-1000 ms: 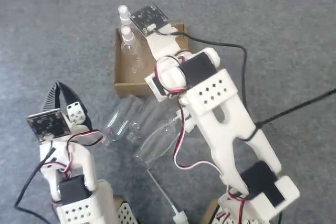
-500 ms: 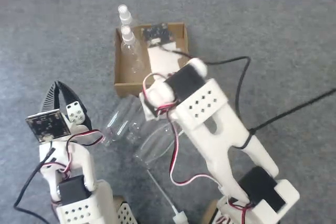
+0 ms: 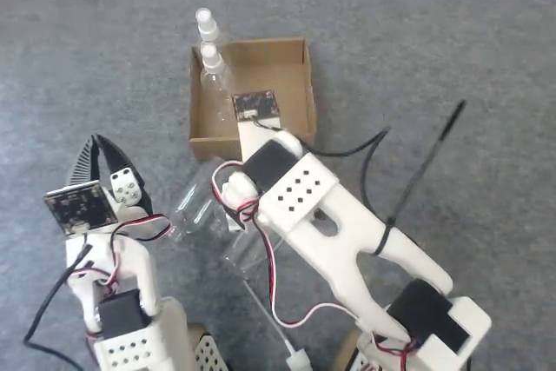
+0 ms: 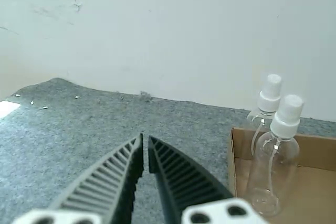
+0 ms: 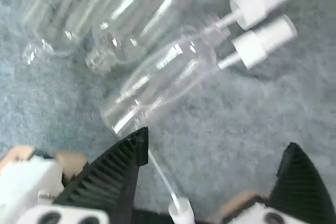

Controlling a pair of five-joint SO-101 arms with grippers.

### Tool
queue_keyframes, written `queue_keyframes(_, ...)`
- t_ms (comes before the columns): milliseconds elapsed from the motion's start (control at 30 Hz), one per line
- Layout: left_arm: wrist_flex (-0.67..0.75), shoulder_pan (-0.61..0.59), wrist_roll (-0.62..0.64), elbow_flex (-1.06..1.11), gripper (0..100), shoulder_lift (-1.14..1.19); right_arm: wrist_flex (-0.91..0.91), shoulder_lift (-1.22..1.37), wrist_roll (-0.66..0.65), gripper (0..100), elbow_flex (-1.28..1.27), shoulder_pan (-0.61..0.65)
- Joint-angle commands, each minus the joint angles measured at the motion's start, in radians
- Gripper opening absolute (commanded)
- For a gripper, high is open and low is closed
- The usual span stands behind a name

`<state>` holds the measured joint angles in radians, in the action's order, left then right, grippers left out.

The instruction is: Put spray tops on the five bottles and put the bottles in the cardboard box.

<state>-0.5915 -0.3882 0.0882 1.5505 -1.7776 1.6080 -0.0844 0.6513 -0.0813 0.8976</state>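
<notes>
Right gripper (image 5: pixel 218 141) gapes wide over clear plastic bottles (image 5: pixel 160 76) lying on their sides; left gripper (image 4: pixel 146 140) is pressed together.

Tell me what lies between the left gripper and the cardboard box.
Bare grey mat only: the high view shows nothing between the left gripper and the cardboard box.

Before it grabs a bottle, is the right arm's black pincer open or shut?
Open: the right arm's black pincer shows its two fingers wide apart over the grey carpet, holding nothing.
</notes>
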Motion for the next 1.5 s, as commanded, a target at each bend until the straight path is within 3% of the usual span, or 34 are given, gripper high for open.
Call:
queue_keyframes(0,0.037,-0.005,0.008,-0.001,1,-0.015,-0.191,-0.059,0.012,30.9,-0.089,0.007)
queue_keyframes(333,0.037,-0.002,0.008,-0.001,1,-0.015,-0.357,-0.047,0.095,30.8,-0.196,0.008)
queue_keyframes(633,0.037,0.0,0.005,-0.001,1,-0.015,-0.492,0.174,0.1,30.7,-0.192,0.008)
queue_keyframes(867,0.037,0.0,0.005,-0.001,1,-0.015,-0.481,0.199,0.1,29.6,-0.198,0.008)
queue_keyframes(1167,0.037,0.0,0.005,-0.001,1,-0.015,-0.461,0.203,0.089,4.6,-0.196,0.002)
queue_keyframes(1367,0.037,0.0,0.003,-0.001,1,-0.015,-0.417,0.205,0.006,4.7,-0.193,0.002)
queue_keyframes(1467,0.037,0.0,0.003,-0.001,1,-0.015,-0.4,0.214,-0.003,11.3,-0.198,0.002)
